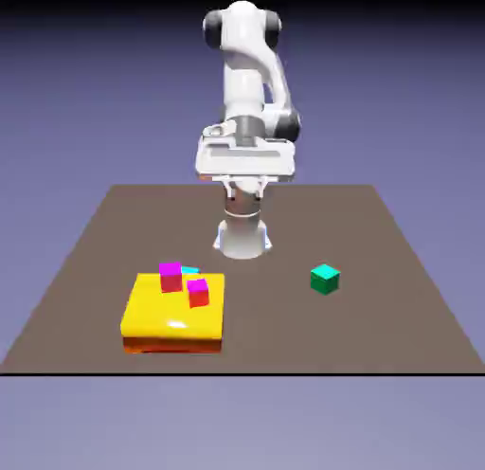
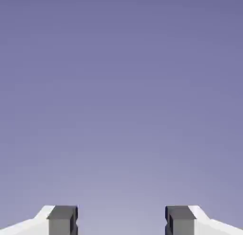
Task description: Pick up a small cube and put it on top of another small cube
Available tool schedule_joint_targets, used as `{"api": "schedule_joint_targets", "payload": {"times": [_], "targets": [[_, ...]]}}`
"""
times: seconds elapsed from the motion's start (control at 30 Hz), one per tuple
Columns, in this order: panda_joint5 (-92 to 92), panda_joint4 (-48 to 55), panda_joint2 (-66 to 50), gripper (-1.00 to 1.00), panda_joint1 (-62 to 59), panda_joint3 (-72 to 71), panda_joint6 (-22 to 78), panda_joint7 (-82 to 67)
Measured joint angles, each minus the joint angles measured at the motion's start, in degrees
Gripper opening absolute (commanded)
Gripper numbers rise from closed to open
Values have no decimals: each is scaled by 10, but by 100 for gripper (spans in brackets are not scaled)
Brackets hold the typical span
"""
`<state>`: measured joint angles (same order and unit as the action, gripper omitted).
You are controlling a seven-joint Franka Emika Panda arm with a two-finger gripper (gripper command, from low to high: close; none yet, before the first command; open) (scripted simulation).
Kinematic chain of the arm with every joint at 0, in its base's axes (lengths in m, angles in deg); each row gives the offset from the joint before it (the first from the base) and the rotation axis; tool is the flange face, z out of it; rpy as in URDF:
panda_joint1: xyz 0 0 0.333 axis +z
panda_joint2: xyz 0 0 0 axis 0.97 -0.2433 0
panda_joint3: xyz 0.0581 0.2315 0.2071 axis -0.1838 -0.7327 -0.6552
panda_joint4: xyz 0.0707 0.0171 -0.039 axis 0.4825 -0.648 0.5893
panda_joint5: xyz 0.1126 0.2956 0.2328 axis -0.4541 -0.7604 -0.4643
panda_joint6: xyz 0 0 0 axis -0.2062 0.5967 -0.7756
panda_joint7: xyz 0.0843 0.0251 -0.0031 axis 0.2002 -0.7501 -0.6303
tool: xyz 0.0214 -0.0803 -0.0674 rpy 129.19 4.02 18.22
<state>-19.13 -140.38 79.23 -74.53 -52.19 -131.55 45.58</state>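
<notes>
Yellow slab (image 1: pixel 156 312) with an orange lower edge lies flat on the brown tabletop (image 1: pixel 398 298), toward the exterior view's left. It is a block, not a hollow container; nothing sits inside it. Two magenta cubes rest on its top near the far edge: one (image 1: pixel 170 276) at the rear, one (image 1: pixel 197 292) just in front and to the exterior view's right of it. The light cyan cube (image 1: pixel 191 270) shows only as a sliver behind and between them; whether it sits on the slab or behind it cannot be told.

Green cube (image 1: pixel 325 279), teal top face, stands alone on the tabletop, well apart from the slab toward the exterior view's right. It rests flat, one vertical edge turned toward the camera; no long axis.

Arm folded high above its base, hand level, far above the cubes. Gripper (image 2: pixel 121 220): jaws spread, nothing between the fingertips (image 2: pixel 61 220); the hand view shows only plain backdrop.
</notes>
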Motion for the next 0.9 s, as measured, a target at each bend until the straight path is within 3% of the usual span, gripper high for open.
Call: {"api": "schedule_joint_targets", "payload": {"times": [0.9], "targets": [[63, 338, -559, 0, 157, -206, 673, 120]]}}
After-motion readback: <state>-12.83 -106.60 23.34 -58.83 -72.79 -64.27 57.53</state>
